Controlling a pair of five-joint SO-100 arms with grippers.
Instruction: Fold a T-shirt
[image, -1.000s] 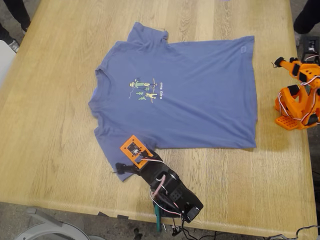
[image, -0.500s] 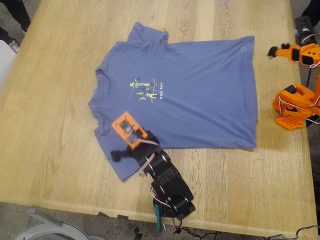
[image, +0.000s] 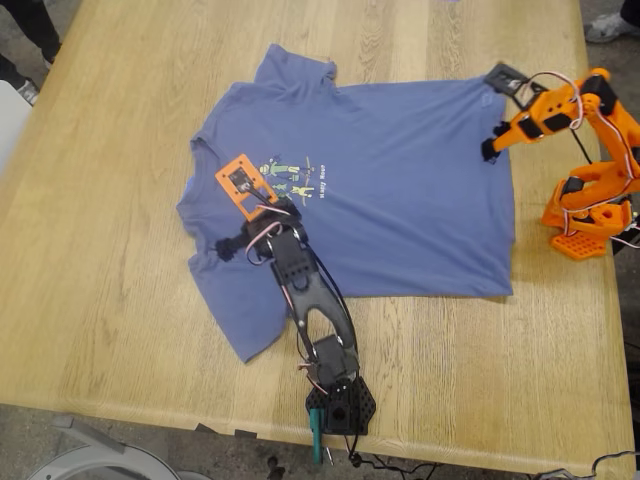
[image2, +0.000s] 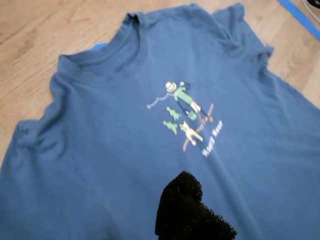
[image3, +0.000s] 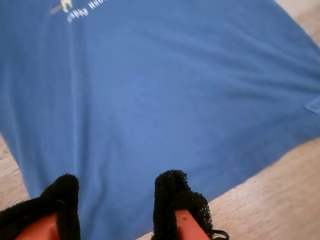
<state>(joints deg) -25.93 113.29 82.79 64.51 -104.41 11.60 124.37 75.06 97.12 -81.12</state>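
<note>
The slate-blue T-shirt (image: 400, 200) lies spread flat on the wooden table (image: 120, 300), collar toward the exterior view's left, with its green-and-yellow print (image: 295, 178) facing up. My first gripper (image: 235, 225), on the black arm, hovers over the chest near the collar and the near sleeve. Its wrist view shows the shirt (image2: 100, 150), the print (image2: 187, 117) and one black fingertip (image2: 182, 200); it looks open and empty. My second gripper (image: 492, 145), on the orange arm, is over the hem's far corner. It is open (image3: 117, 195) above the cloth (image3: 175, 100).
The black arm's base (image: 340, 405) stands at the table's near edge, and the orange arm's base (image: 585, 215) at the exterior view's right. A person's feet (image: 20, 40) show past the left edge and a shoe (image: 610, 25) past the right edge. Blue tape (image2: 300, 17) lies on the table.
The black arm stretched from the near edge across the sleeve to the chest. The orange arm unfolded and reached over the hem's far corner. The shirt has not moved.
</note>
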